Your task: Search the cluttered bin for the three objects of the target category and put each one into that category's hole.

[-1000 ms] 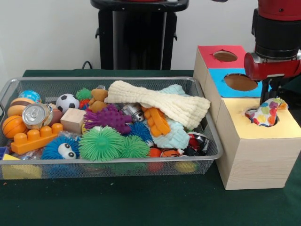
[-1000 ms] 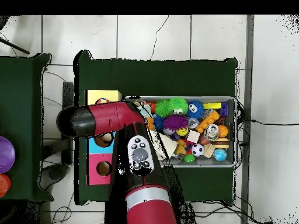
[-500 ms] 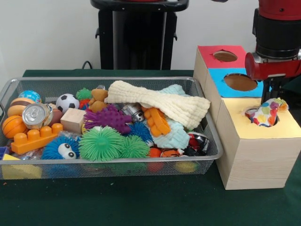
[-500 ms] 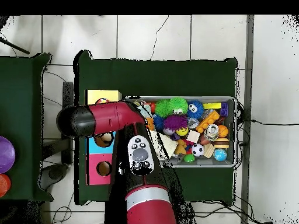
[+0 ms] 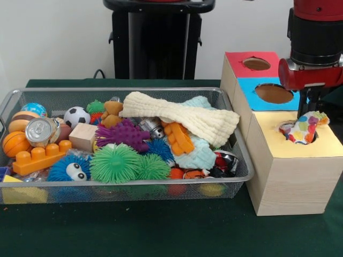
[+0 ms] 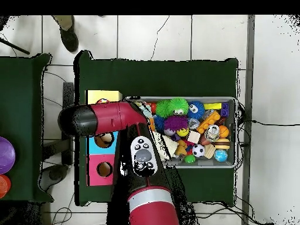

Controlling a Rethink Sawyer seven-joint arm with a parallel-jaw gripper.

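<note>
Gripper [image 5: 315, 110] of mine, clamped or let go I can't tell, hangs over the yellow box's hole [image 5: 284, 127] with the rope toy [image 5: 303, 130] poking half out, so I reckon it needs pushing in before I dig through the bin [image 5: 128, 184].

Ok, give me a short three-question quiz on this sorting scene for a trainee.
1. True or false: the rope toy sits partly in the yellow box's hole.
2. Multiple choice: what drapes over the clutter in the wire bin? A) cream knitted cloth B) blue towel C) red sock
3. Fill in: between the red box and the yellow box stands the ____ box.

Key: 1 true; 2 A; 3 blue.
</note>
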